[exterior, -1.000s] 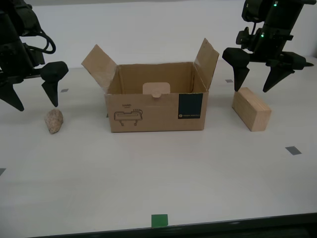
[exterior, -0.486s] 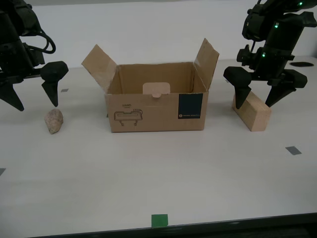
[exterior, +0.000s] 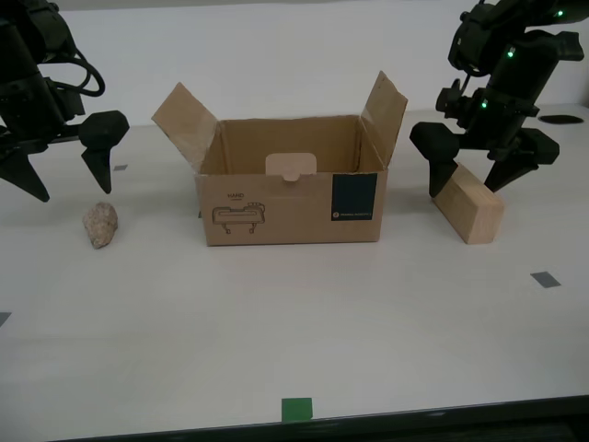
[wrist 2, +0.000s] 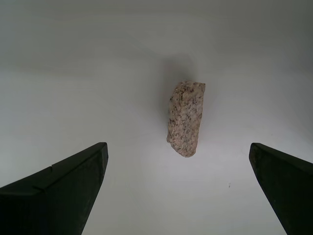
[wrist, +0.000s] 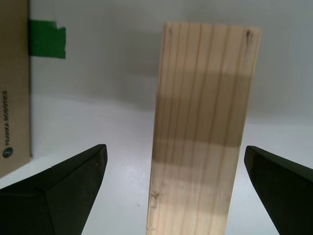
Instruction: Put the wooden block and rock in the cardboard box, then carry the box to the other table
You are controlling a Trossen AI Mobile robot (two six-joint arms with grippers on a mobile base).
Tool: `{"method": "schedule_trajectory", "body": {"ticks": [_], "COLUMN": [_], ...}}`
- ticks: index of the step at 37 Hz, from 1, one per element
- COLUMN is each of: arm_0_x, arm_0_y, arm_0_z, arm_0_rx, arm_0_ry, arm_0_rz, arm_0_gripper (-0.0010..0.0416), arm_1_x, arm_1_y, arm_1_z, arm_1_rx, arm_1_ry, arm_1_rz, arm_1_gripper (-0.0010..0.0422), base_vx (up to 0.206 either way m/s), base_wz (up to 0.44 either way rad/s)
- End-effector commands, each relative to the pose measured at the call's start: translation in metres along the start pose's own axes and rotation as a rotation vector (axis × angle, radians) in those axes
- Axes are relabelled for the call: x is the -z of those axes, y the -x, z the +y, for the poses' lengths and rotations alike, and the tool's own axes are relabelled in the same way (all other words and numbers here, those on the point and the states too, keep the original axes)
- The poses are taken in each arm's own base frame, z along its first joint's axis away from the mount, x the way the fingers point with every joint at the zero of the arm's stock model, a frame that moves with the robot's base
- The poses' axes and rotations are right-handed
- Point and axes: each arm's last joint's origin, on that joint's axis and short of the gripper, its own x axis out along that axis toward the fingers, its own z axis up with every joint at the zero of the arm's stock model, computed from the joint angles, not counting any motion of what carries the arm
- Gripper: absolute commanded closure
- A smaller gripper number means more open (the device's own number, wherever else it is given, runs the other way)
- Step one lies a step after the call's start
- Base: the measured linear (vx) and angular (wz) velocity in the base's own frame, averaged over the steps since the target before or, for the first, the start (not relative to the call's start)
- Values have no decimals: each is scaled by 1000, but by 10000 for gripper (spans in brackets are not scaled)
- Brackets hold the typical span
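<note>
Two items: block (wrist: 203,132), stiff, smooth, likely light, between my first gripper's (wrist: 176,193) spread fingers, best taken across long faces; rock (wrist 2: 186,118), rough, under my second gripper's (wrist 2: 178,188) spread fingers.

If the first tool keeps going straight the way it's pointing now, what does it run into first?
Most likely the wooden block. My first tool is open and straddles it, so the block would slide between the jaws and then the fingertips would reach the table. Exact clearance is hard to judge.

Grainy wooden block (wrist: 203,132) (matt); speckled rough rock (wrist 2: 186,117).
</note>
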Motion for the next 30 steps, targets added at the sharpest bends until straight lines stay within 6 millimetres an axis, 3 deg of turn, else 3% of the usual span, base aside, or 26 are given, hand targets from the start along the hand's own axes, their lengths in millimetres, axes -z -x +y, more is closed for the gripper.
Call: {"method": "schedule_trajectory", "body": {"ticks": [1,16,30], "arm_0_x": [4,3,-2], "arm_0_y": [-3,-4,-4], "arm_0_z": [-1,-1,0], "arm_0_rx": [-1,-4,-9], "arm_0_ry": [-3,0,7], "arm_0_rz": [1,-16,-66], "arm_0_gripper": [14,14,14], "arm_1_x": [-1,18,18], "arm_1_y": [-1,-31,-39], "arm_1_z": [0,4,5], "arm_1_rx": [2,10,-41], "arm_1_ry": [0,24,55], "arm_1_rz": [-21,-90,-205], "arm_1_gripper": [16,16,16], "base_vx": [0,0,0], "base_wz": [0,0,0]}}
